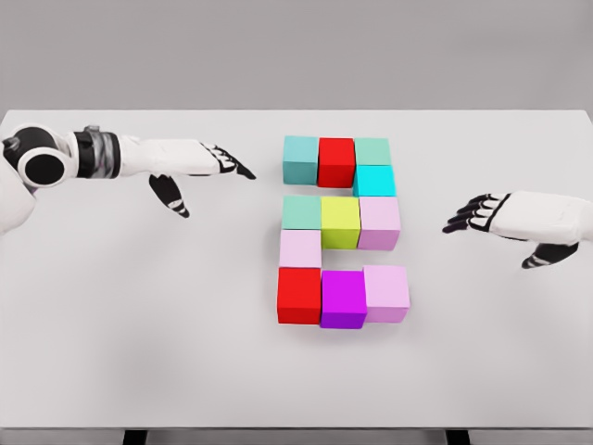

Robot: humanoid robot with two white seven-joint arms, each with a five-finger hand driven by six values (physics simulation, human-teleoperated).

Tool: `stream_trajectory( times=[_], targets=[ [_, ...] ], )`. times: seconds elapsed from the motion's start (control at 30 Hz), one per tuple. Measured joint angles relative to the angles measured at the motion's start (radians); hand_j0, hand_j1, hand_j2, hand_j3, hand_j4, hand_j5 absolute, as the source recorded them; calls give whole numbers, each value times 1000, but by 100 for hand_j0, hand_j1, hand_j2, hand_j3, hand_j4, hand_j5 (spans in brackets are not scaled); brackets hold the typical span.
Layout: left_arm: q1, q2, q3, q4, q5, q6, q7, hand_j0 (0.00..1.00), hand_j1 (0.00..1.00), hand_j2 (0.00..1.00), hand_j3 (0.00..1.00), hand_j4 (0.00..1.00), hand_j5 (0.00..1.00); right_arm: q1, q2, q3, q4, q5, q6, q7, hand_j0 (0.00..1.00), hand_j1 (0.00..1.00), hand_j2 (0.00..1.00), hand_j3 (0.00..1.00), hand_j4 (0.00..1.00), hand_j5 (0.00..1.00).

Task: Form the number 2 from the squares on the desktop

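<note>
A pale grey wall stands behind a wide white table (139, 352), and on the table's middle lie eleven coloured cubes set close together in the shape of the figure 2. I take the yellow-green cube (340, 222) at the heart of the shape as landmark.

Behind it, across a narrow gap, runs the top row: a teal cube (300, 158), a red cube (336, 161) and a mint cube (372, 151), side by side. A cyan cube (374, 181) sits just in front of the mint one, at the landmark's far right corner. Touching the landmark on its left is a sea-green cube (301, 211); touching it on its right is a pale lilac cube (379, 222). Nearer the camera and to the landmark's left, a pale pink cube (300, 248) lies under the sea-green one. The bottom row is nearest the camera: a second red cube (299, 295), a magenta cube (343, 298) right in front of the landmark, and a lilac cube (386, 293) beside it (this last one sits a touch farther back than its neighbours, so the row is not quite straight).

The left hand (199, 165) hovers well to the landmark's left and somewhat behind it, fingers stretched out towards the top row, thumb hanging down, holding nothing. The right hand (500, 218) hangs well to the landmark's right, at about the level of the middle row, its fingers loosely spread and pointing at the cubes, likewise empty. Neither hand touches any cube.
</note>
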Motion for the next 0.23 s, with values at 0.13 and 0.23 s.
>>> stream_trajectory(
  times=[0.13,0.23],
  targets=[
    [3,2,0,0,1,-2,0,100,100,100,100,100,100,0,10,-51,85,-43,0,0,100,100,100,100,100,100],
    [5,4,0,1,1,-3,0,100,100,100,100,100,100,0,13,-61,103,-53,0,0,100,100,100,100,100,100]
  ],
)
